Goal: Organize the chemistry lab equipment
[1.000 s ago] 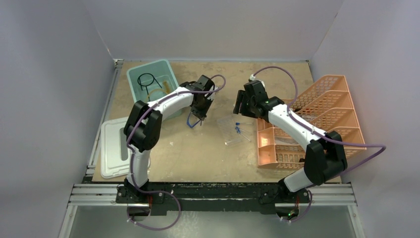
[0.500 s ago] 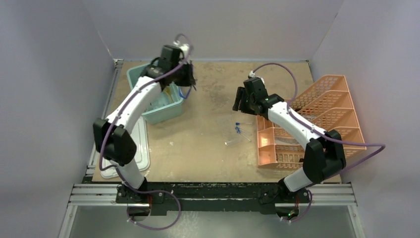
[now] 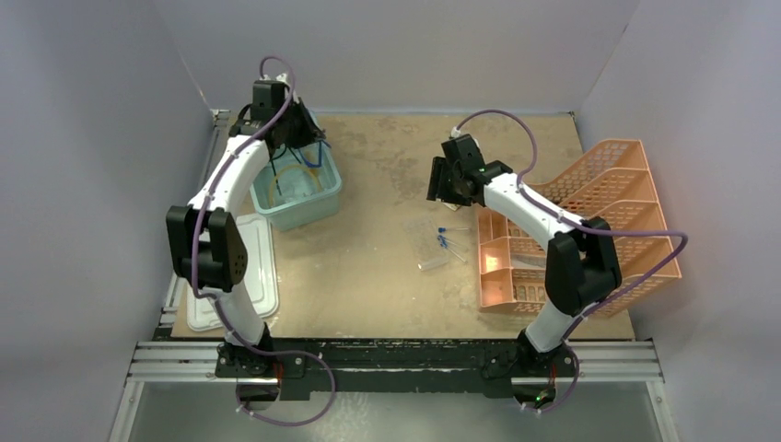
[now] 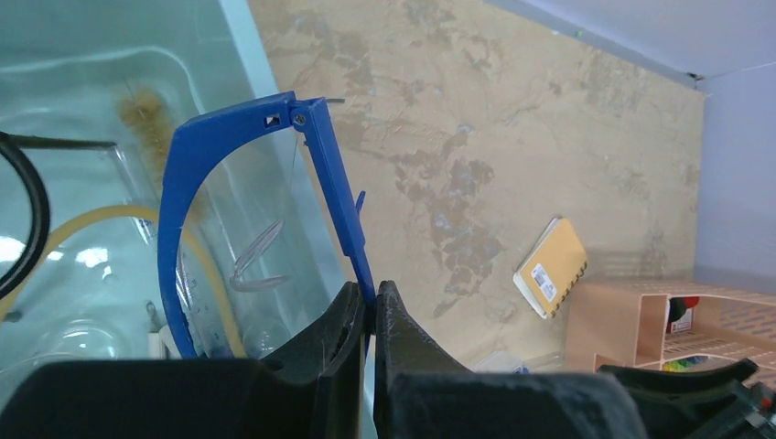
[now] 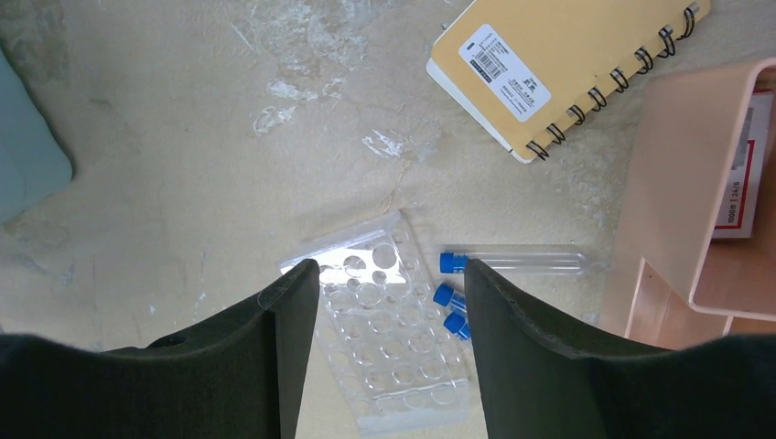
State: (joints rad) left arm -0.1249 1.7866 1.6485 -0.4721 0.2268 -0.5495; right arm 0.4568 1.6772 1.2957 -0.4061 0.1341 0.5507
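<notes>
My left gripper (image 3: 293, 129) is shut on the temple arm of the blue-framed clear goggles (image 4: 183, 183) and holds them over the teal tub (image 3: 318, 201); the jaws (image 4: 371, 297) pinch the blue arm. Inside the tub lie amber tubing (image 4: 91, 219), a black wire ring (image 4: 27, 210) and a brush (image 4: 146, 110). My right gripper (image 3: 440, 184) is open and empty, hovering above the clear rack (image 5: 393, 338) and three blue-capped tubes (image 5: 512, 262) lying on the table. The tubes also show in the top view (image 3: 447, 241).
A yellow spiral notebook (image 5: 558, 64) lies beside the orange tiered mesh tray (image 3: 589, 221) at the right. The tub's white lid (image 3: 249, 276) lies at the near left. Walls close in the back and sides.
My left arm swung from the table's middle to the far left, carrying the goggles over the teal tub. My right gripper shifted slightly and stayed open.
</notes>
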